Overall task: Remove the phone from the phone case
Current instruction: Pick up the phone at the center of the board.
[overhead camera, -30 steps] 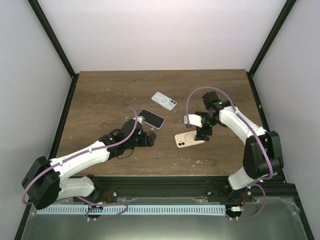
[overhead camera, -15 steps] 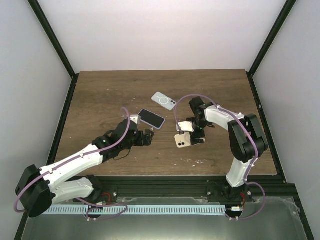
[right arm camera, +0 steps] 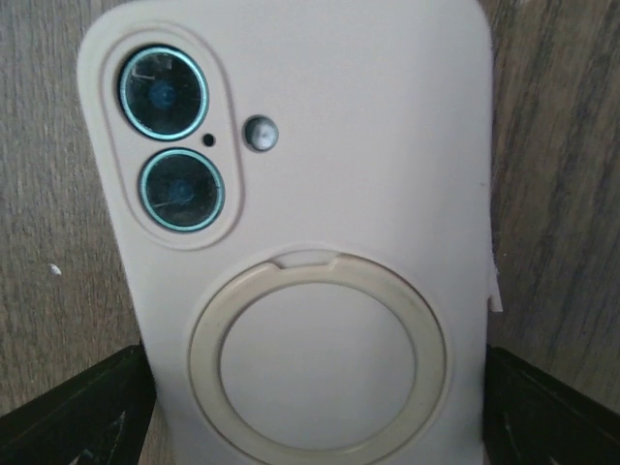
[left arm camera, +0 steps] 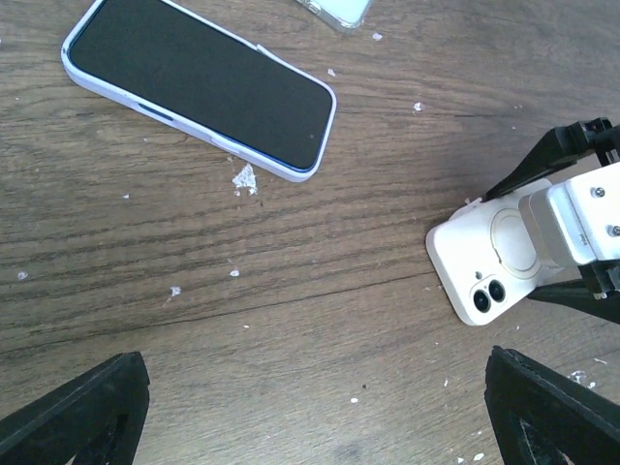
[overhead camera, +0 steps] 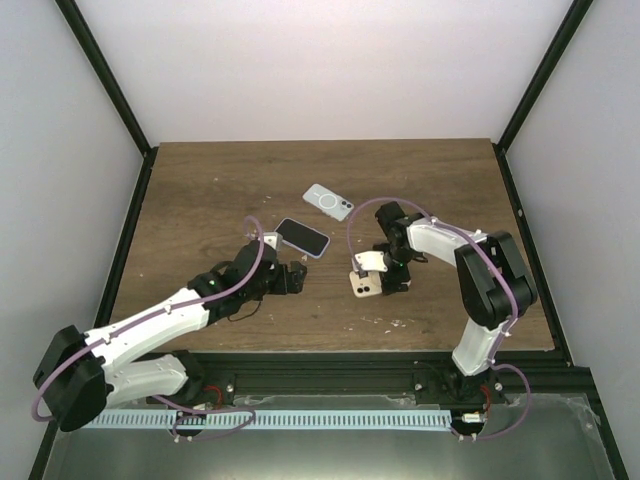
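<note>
A phone in a cream case [overhead camera: 364, 287] lies camera side up on the wooden table; it also shows in the left wrist view [left arm camera: 489, 266] and fills the right wrist view [right arm camera: 291, 242]. My right gripper [overhead camera: 380, 272] is down over it, one finger against each long side of the case [right arm camera: 315, 417]. My left gripper [overhead camera: 298, 278] is open and empty over bare wood [left arm camera: 315, 417], to the left of the cream phone and apart from it.
A second phone [overhead camera: 303, 237] with a dark screen in a pale case lies face up behind the left gripper [left arm camera: 199, 87]. A clear case [overhead camera: 328, 202] lies further back. Small white crumbs dot the wood. Black frame rails border the table.
My right gripper has moved left and down onto the cream phone. The phone has stayed where it was. My left arm has barely moved.
</note>
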{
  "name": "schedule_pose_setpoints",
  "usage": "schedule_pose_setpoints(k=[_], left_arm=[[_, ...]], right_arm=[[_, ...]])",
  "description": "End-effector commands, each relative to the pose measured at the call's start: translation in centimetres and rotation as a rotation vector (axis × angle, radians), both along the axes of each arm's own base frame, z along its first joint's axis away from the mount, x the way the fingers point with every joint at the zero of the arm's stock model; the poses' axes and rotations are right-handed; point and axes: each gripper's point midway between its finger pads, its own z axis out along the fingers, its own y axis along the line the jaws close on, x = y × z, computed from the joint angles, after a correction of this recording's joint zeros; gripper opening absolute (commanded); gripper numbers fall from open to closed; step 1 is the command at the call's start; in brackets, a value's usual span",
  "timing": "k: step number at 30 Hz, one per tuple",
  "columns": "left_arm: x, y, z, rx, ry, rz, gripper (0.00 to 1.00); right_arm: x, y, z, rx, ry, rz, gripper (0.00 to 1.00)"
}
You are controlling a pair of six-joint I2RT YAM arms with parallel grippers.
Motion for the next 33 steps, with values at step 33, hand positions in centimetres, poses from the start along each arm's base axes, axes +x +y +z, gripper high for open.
schedule_pose_setpoints(k=[33], left_arm=[[-12.3,-10.5,7.3,0.733,-1.038,-1.133,0.71]], right_arm=[[-14.9,6.1,14.6,0.577,0.504,-0.039,0.61]])
